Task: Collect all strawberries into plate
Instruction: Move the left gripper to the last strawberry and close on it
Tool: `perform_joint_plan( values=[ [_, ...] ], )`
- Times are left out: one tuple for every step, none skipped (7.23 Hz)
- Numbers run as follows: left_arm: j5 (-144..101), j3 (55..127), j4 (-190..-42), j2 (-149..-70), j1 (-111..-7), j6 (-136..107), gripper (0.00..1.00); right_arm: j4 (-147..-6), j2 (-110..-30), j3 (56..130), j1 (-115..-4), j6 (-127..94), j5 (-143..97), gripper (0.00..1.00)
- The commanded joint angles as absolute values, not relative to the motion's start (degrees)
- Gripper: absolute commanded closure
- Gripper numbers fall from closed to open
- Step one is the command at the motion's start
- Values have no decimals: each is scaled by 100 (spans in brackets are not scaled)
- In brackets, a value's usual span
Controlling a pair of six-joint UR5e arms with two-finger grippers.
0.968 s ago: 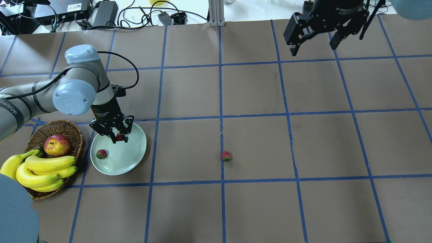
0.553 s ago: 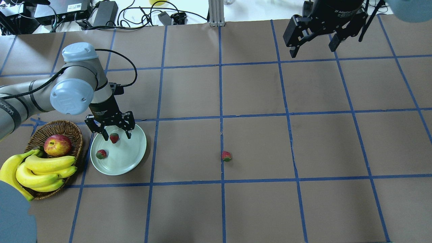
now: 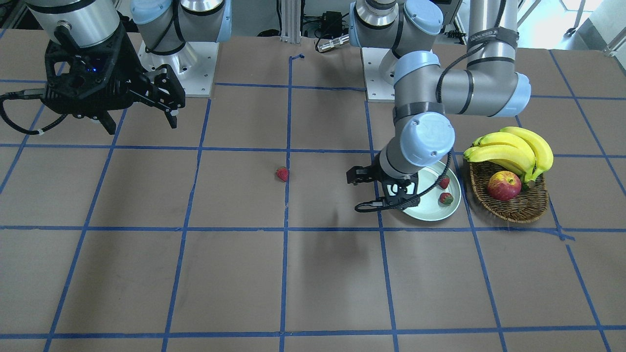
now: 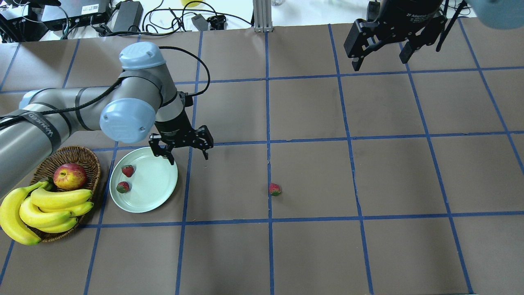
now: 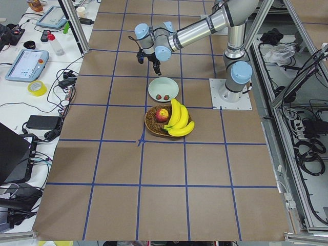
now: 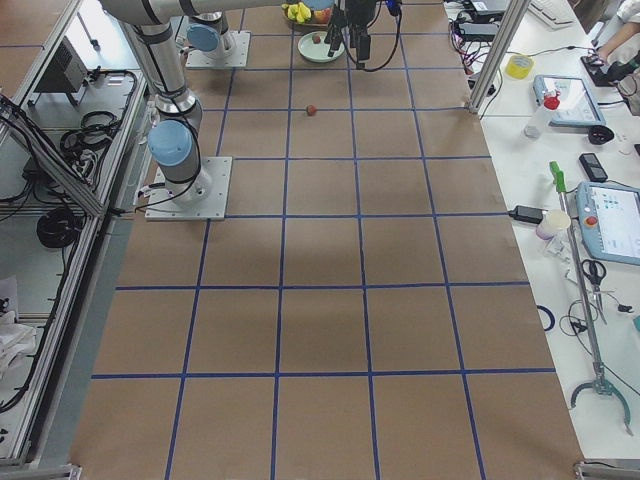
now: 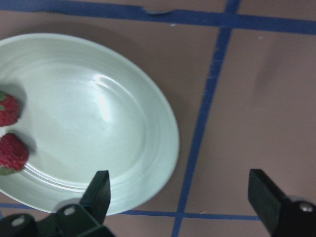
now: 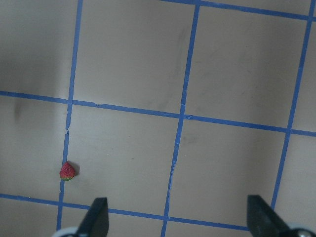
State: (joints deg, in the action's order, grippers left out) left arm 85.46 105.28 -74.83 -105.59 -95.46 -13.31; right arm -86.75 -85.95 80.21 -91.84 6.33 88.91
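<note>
The pale mint-green plate (image 4: 152, 192) lies left of centre and holds two strawberries (image 4: 127, 170) (image 4: 122, 187). They also show on the plate (image 3: 430, 210) in the front view (image 3: 444, 182) (image 3: 445, 198) and at the left edge of the left wrist view (image 7: 7, 109) (image 7: 11, 153), on the plate (image 7: 98, 128). A third strawberry (image 4: 274, 189) lies alone on the table, also in the front view (image 3: 282, 174) and right wrist view (image 8: 67, 171). My left gripper (image 4: 187, 156) is open and empty above the plate's right rim. My right gripper (image 4: 380, 61) is open and empty, high at the far right.
A brown wicker basket (image 4: 88, 157) with an apple (image 4: 69, 176) and bananas (image 4: 45, 207) stands left of the plate. Cables and electronics (image 4: 123, 16) lie beyond the table's far edge. Blue tape lines grid the brown table.
My left gripper opened and let a strawberry go onto the plate, then rose and moved right past the plate's rim. The right gripper stayed in place.
</note>
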Motion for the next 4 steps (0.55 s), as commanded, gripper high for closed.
perform_joint_plan(
  values=[
    [8192, 10547, -6798, -10747, -10578, -3058, 2, -8675, -8596, 8024, -9176, 633, 8895, 0],
    [7687, 10599, -6663, -10827, -10860, -3520, 2, -8675, -8596, 8024, -9184, 615, 8895, 0],
    [7586, 10669, -6410, -10941, -11011, -3733, 6, -8675, -8596, 8033, -9185, 615, 8895, 0],
    [7489, 10774, -6007, -11108, -11065, -3927, 6, -8675, -8596, 8033, -9185, 624, 8895, 0]
  ],
)
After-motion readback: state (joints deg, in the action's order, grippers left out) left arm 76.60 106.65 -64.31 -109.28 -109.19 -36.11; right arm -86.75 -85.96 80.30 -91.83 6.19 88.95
